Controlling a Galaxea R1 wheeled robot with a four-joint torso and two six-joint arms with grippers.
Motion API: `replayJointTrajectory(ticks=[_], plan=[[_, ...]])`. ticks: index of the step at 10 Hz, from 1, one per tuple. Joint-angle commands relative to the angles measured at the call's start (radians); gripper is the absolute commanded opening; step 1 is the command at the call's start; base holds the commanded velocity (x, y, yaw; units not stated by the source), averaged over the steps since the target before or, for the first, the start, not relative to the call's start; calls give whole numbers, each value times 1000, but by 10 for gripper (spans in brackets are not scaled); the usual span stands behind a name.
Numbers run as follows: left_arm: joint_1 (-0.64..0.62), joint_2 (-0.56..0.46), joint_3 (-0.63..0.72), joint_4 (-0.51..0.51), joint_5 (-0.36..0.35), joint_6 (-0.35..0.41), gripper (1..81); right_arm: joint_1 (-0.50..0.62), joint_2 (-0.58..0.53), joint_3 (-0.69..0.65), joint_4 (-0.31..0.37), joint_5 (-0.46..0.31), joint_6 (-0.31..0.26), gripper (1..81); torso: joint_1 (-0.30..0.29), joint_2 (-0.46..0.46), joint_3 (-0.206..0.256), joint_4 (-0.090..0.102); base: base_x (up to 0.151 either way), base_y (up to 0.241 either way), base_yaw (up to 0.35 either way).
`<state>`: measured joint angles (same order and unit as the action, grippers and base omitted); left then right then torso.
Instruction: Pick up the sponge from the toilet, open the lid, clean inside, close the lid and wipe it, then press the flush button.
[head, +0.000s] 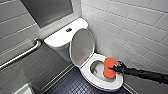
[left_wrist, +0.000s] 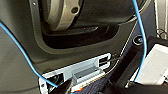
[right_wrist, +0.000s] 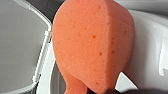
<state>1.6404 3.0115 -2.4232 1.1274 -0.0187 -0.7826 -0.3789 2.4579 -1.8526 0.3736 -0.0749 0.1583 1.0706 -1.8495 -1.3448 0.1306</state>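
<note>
The white toilet (head: 100, 83) stands in a tiled corner with its oval lid (head: 82, 47) raised upright against the tank (head: 58, 37). On the tank top sits the small dark flush button (head: 68, 30). My right gripper (head: 117, 68) comes in from the right and is shut on the orange-red sponge (head: 109, 67). The sponge hangs over the right side of the bowl, at the seat's inner edge. In the right wrist view the sponge (right_wrist: 92, 42) looms large, with the raised lid (right_wrist: 20, 45) on one side and the white seat (right_wrist: 147, 50) on the other. My left gripper is open.
A metal grab bar (head: 22, 56) runs along the left wall. White tiled wall (head: 135, 30) stands close behind the right arm. Dark tiled floor (head: 72, 83) lies in front of the bowl. The left wrist view faces the robot's dark body (left_wrist: 82, 37) and a blue cable (left_wrist: 22, 50).
</note>
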Motion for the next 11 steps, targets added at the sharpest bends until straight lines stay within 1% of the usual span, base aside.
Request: replayJointTrajectory(ticks=[1,4,6,7,9,11], plan=[[54,8,10,8,52,8,811,-1,-175,194,8,64,7,10,0,0,0,0,0,0,0],[54,8,10,9,52,8,811,-100,-304,323,28,144,7,10,0,0,0,0,0,0,0],[54,11,13,11,53,9,811,-176,-397,446,27,217,7,10,0,0,0,0,0,0,0],[54,12,13,11,52,9,811,-212,-414,472,25,247,7,10,0,0,0,0,0,0,0],[54,11,13,11,52,12,811,-282,-422,522,19,276,6,10,0,0,0,0,0,0,0],[52,11,15,11,52,16,811,-327,-442,652,16,285,-3,10,0,0,0,0,0,0,0]])
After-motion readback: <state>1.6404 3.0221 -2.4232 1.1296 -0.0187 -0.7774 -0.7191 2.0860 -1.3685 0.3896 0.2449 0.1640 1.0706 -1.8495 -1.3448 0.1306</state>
